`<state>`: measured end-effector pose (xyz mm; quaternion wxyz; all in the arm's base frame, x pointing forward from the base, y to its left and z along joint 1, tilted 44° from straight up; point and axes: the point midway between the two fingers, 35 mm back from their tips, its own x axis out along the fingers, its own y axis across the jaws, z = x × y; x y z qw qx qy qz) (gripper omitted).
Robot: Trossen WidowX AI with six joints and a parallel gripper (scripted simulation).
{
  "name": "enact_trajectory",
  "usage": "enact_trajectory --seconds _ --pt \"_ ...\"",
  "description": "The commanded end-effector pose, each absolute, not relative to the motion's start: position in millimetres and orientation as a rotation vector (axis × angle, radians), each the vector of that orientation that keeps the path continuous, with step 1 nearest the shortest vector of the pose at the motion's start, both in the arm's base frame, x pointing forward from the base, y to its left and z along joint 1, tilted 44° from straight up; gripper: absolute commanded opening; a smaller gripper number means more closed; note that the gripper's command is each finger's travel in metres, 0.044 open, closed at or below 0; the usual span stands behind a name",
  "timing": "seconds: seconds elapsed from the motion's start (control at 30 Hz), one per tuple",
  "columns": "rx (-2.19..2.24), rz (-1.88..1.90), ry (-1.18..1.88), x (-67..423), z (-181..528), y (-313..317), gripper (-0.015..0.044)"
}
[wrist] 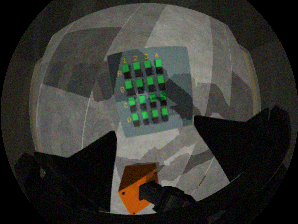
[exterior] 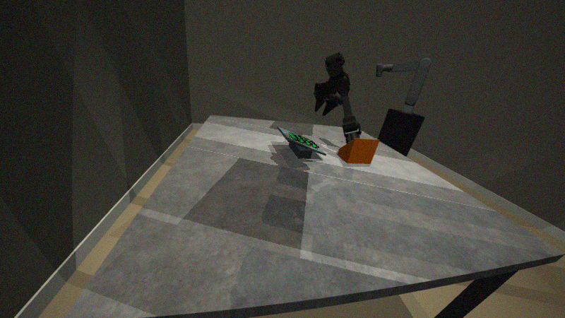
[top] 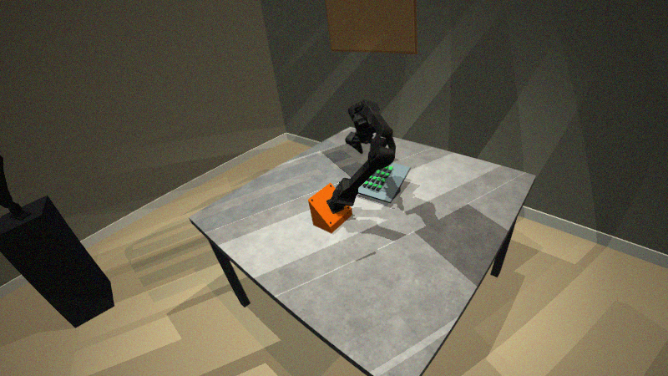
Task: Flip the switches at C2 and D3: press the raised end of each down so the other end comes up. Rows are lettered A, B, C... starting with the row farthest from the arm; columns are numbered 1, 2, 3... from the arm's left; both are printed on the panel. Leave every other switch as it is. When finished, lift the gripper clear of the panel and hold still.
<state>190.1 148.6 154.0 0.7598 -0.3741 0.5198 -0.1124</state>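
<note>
Near the far corner of the grey mottled surface (top: 382, 280) stand three things: one black arm (top: 368, 163), one orange wedge-shaped base block (top: 326, 210) under it, and one pale blue-grey switch panel (top: 397, 180) just beside the block, on the side away from the arm's foot. From the wrist view the panel (wrist: 176, 63) carries sixteen small rocker switches (wrist: 145, 92) in four rows of four, each dark with a bright green end; the printed letters and numbers mark the rows and columns, so which switches are C2 and D3 can be told, but not which end of any one is raised. The panel is a flat rectangular slab, propped so its face slopes: in the exterior view the panel (exterior: 301, 140) tilts with its high edge away from the arm and its low edge toward the orange block (exterior: 357, 150), resting on a dark support. Its long axis runs away from the arm's base. One claw (exterior: 324, 106) hangs high above the panel, well apart from it, its two dark fingers spread wide with nothing between them and pointing down. The surface is matte, stone-like, crossed by lighter and darker angular patches and thin pale lines. A second, grey arm (exterior: 410, 78) on a black pedestal (exterior: 400, 130) stands off the surface behind.
</note>
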Motion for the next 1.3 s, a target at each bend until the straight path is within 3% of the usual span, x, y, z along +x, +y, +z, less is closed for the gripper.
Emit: enact_trajectory --seconds 0.0,0.27,0.47,1.27 --pt "-0.815 -0.244 1.131 190.7 152.5 147.7 0.0374" --pt "-0.823 -0.228 1.098 206.6 90.0 100.7 0.0164" --pt "-0.825 -0.227 1.093 208.1 83.2 94.6 0.0006" --pt "-0.826 -0.218 1.067 233.2 45.6 64.0 0.0"
